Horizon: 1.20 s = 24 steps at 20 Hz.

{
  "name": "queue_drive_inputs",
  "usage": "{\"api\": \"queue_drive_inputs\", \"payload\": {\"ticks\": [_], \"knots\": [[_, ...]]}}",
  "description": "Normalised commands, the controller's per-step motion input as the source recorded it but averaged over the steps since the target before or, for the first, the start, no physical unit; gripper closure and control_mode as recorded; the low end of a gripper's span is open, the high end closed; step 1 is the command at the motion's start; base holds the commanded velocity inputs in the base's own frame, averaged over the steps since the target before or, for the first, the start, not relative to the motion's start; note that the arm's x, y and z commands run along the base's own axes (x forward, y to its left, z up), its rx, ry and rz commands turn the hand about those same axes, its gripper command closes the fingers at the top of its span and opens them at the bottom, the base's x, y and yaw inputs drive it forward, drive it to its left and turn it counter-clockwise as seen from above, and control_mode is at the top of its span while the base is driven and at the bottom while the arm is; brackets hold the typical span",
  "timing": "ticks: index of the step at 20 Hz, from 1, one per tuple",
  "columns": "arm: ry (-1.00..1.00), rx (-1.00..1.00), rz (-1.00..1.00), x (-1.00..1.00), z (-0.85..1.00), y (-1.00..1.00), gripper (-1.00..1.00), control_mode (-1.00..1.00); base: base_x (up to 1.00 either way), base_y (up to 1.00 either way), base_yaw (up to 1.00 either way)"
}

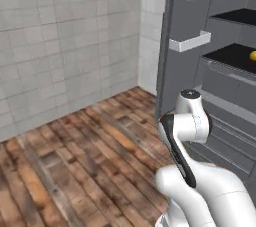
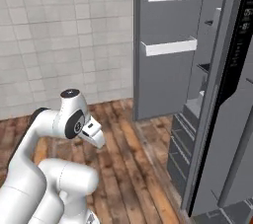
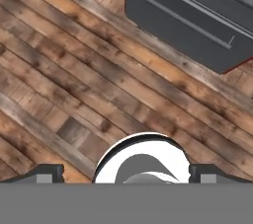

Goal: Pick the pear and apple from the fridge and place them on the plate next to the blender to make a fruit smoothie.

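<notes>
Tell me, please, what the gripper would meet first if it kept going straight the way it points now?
Most likely the wooden floor: the gripper looks down at the planks, with the fridge base further up the hand view. Depth is unclear.

One fridge point(image 1: 200, 66) stands open against the tiled wall. Its door carries two white bins point(image 2: 169, 47), one above the other. Inside, two black shelves point(image 1: 232, 56) can be counted from the left base view, again one over the other. One pear point(image 1: 253, 55) sits on the lower shelf, a single yellow fruit at the frame's right edge. Below the shelves, two grey drawers point(image 3: 197, 16) show.
</notes>
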Motion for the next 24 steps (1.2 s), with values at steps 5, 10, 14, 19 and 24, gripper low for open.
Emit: {"api": "queue_drive_inputs", "payload": {"ticks": [5,10,14,19,24], "knots": [[0.0,0.0,0.0,0.0,0.0,0.0,-1.0,1.0,0.58,0.18,-0.51],[0.0,0.0,0.0,0.0,0.0,0.0,-1.0,1.0,0.6,0.25,-0.51],[0.0,0.0,0.0,0.0,0.0,0.0,-1.0,1.0,0.56,0.28,-0.55],[0.0,0.0,0.0,0.0,0.0,0.0,-1.0,1.0,0.62,0.14,-0.53],[0.0,0.0,0.0,0.0,0.0,0.0,-1.0,1.0,0.65,0.09,-0.51]]}}
